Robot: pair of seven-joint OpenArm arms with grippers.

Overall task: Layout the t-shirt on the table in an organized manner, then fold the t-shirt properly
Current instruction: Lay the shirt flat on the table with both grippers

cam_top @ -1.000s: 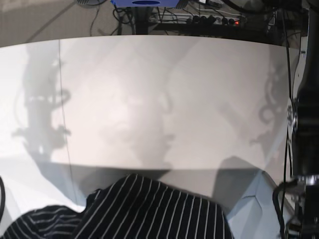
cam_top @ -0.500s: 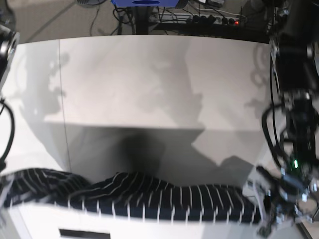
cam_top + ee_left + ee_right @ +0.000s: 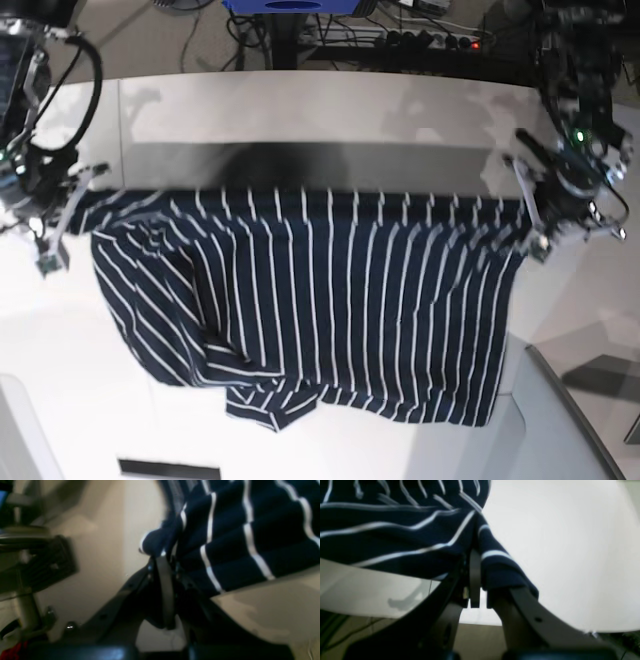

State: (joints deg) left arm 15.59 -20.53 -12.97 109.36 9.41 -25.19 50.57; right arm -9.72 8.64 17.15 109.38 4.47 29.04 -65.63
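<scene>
Above the table (image 3: pixel 300 110), t-shirt (image 3: pixel 320 300) hanging spread between left gripper (image 3: pixel 530 225) and right gripper (image 3: pixel 65 215), each clenched on a top corner; neither laid flat nor folded yet.

Right gripper (image 3: pixel 62 215): pale grey jaw plates, black cable looping at 12 o'clock. Left gripper (image 3: pixel 540 215): same grey plates, black housing, green light at 1 o'clock
</scene>
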